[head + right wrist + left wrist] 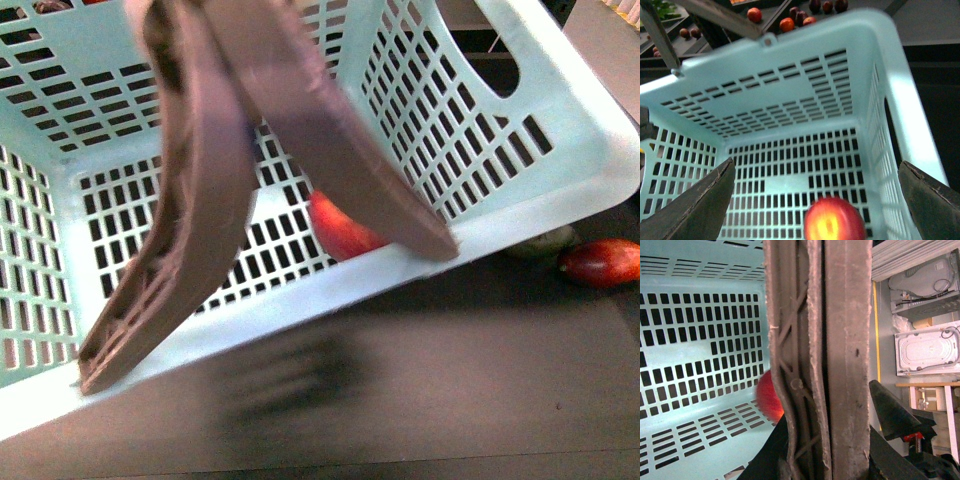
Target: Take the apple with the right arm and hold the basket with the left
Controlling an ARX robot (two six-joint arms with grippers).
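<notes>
Brown ribbed basket handles (200,200) sit pinched in left gripper (827,435) — right gripper (816,162) gapes over round apple (835,220).

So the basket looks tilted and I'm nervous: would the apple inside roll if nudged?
Probably yes: the apple is round and lies loose on the slotted floor of the basket, so it would likely roll toward a wall. It looks firm and smooth-skinned, so maybe slightly slippery to pinch.

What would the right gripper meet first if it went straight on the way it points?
Probably the apple, lying in the basket ahead of the right gripper, between its open fingers. Depth is unclear; slightly off line it would meet the basket's slotted plastic instead.
</notes>
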